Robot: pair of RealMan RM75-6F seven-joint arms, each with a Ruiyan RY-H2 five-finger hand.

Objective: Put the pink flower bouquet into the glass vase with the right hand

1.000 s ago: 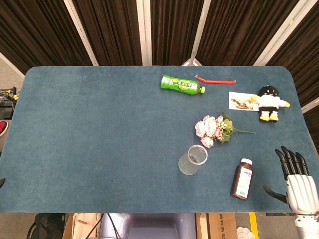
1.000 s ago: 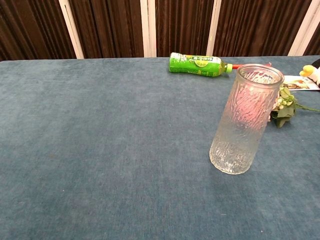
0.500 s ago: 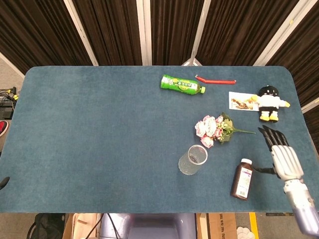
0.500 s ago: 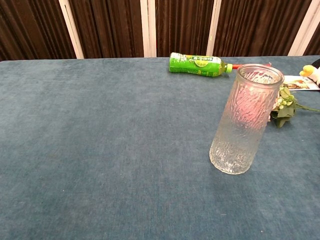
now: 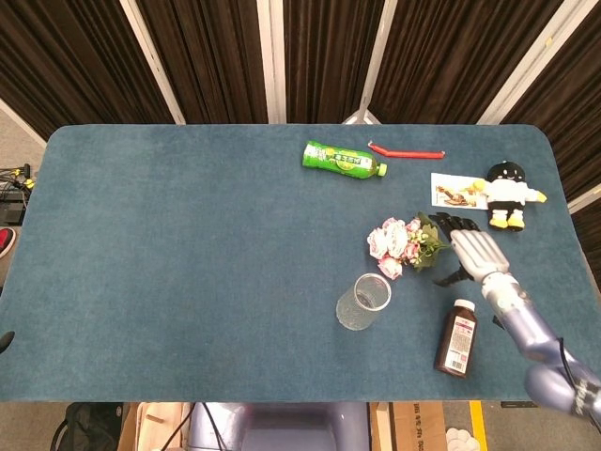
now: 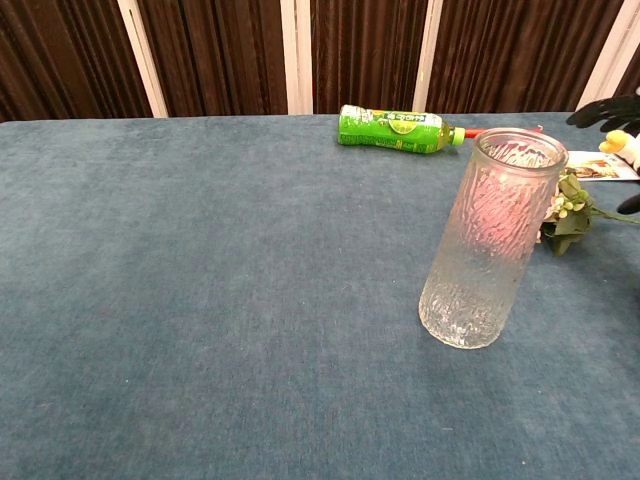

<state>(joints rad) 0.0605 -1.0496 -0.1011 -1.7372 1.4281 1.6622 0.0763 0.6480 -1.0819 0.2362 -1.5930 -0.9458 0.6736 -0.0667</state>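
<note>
Glass vase [image 5: 363, 302] stands upright near the middle of the table's right half, a little toward the front edge, and we see nothing inside it; in the chest view its ribbed clear wall [image 6: 492, 238] only lets the pink of the flowers behind show through. Just behind it and slightly toward the right edge lies the pink flower bouquet [image 5: 404, 242] on its side on the blue table [image 5: 188, 263], blooms toward the vase and green stem pointing to the right edge. We see the right hand [image 5: 470, 252] above the stem end of the bouquet, its dark fingers [image 5: 449, 224] spread apart and holding nothing; whether they touch the stem we cannot tell. Of the left hand only a dark fingertip shows, at the left edge of the head view.

A green drink bottle [image 5: 343, 160] lies on its side near the back edge, cap on, with a red strip [image 5: 406, 151] just beside it. A brown medicine bottle [image 5: 456, 338] lies capped near the front right corner. Toward the back right corner sit a printed card [image 5: 454, 191] and a small plush doll [image 5: 508, 194].
</note>
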